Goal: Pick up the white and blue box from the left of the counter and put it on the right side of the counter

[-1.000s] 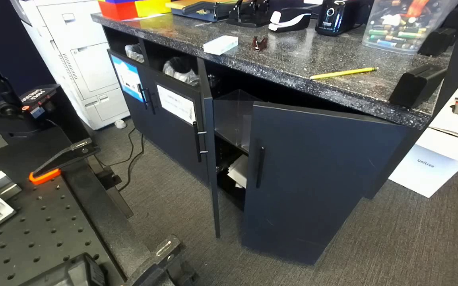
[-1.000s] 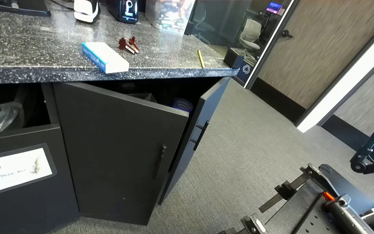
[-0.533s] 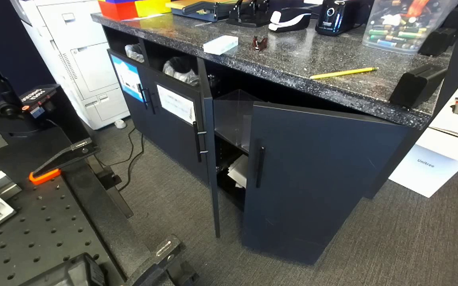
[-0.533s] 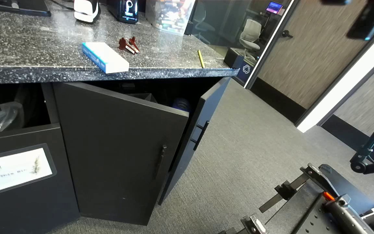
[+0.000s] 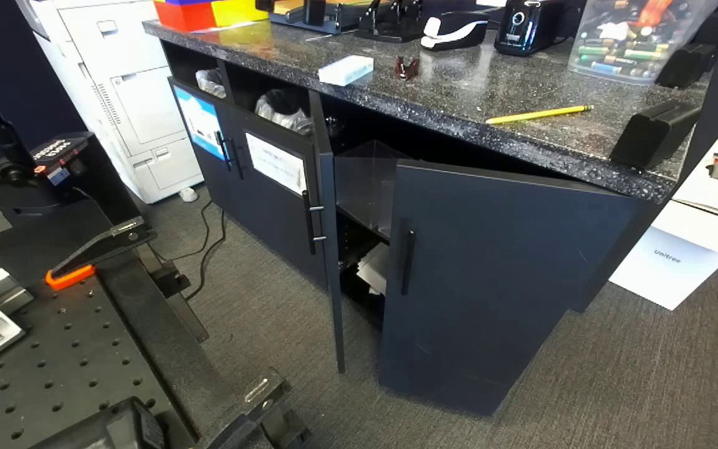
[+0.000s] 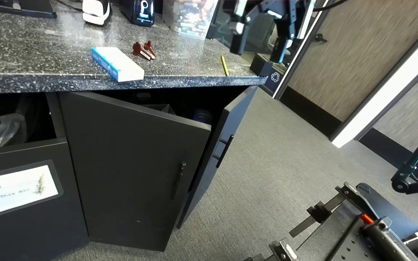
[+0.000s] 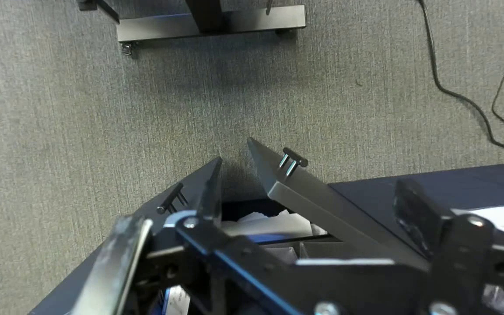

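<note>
A claw (image 6: 257, 53) hangs well apart from the white and blue box (image 6: 121, 64) at the front edge of the bench (image 6: 49, 50), its jaws spread and empty, presumably for a straddling grip.

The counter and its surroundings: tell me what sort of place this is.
Probably an office's copy or supply corner: a tall white machine, likely a copier, stands by the counter, which holds a yellow pencil and what looks like a staple remover.
</note>
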Controlling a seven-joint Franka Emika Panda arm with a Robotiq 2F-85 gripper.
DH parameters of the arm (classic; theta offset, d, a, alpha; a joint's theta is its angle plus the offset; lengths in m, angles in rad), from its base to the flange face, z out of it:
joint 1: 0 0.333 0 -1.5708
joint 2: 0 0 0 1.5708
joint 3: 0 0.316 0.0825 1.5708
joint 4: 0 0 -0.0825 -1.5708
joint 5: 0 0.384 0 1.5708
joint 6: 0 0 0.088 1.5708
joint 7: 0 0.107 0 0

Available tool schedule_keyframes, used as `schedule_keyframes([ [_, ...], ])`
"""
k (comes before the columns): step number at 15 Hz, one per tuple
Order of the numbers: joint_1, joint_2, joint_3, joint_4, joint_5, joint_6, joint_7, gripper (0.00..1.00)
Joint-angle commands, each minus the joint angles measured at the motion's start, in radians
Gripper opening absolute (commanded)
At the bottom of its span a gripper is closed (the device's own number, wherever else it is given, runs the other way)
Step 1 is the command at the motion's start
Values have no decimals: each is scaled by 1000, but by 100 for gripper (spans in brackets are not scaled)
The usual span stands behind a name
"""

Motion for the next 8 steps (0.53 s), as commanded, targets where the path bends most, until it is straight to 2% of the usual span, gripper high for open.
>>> schedule_keyframes([
  [1,58,220,-26,254,-34,-23,88,100],
  [8,149,535,-54,639,-32,-8,161,100],
])
